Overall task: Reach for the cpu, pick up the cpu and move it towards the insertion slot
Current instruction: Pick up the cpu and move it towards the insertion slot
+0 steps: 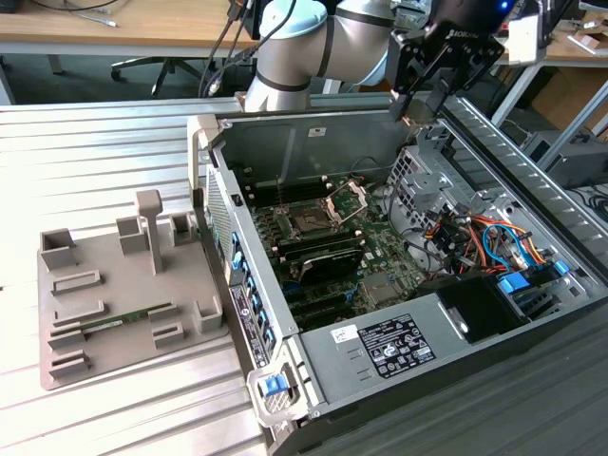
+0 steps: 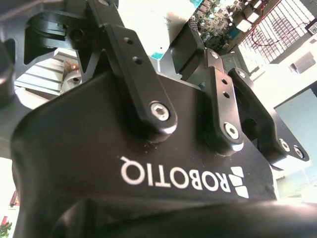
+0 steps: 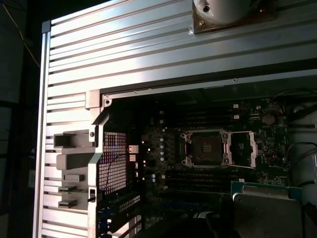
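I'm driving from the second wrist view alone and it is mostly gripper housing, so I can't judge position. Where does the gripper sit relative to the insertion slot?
Observer: In the exterior view the gripper hangs above the far wall of the computer case. It is off toward the exterior view's right of the insertion slot, not over it.
Operator: Is the slot open?
Observer: Yes, its metal frame stands hinged open, and the dark socket looks bare in the first wrist view.
Operator: And the cpu?
Observer: The first wrist view shows the cpu, with a pale top and a green edge, close to the camera and apart from the slot.
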Robot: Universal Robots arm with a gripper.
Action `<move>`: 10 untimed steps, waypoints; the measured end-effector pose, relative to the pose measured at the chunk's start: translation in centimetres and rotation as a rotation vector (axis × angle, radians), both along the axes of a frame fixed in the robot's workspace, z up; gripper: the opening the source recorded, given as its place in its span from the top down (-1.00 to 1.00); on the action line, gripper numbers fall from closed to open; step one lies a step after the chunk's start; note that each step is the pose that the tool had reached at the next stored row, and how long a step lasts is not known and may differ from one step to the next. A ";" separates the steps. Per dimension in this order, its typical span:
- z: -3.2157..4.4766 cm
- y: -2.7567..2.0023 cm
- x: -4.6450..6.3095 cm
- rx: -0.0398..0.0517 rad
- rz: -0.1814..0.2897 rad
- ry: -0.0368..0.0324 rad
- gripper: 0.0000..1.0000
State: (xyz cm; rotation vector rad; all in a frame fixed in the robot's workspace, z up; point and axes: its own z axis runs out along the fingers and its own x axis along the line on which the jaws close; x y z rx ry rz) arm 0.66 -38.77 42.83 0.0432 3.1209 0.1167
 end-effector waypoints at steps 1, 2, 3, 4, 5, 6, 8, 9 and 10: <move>-0.03 0.00 0.0 0.0000 0.000 0.0000 -0.10; -0.06 0.00 0.0 0.0000 0.000 0.0000 -0.10; -0.08 0.00 0.0 0.0000 0.000 0.0000 -0.10; -0.10 0.00 0.0 0.0000 0.000 0.0000 -0.10; -0.11 0.00 0.0 0.0000 0.000 0.0000 -0.10; -0.15 0.00 0.0 0.0001 0.000 0.0000 -0.10; -0.22 0.00 0.0 0.0000 0.000 0.0000 -0.10; -0.23 0.00 0.0 0.0000 0.000 0.0000 -0.10; -0.25 0.00 0.0 0.0000 0.000 0.0000 -0.10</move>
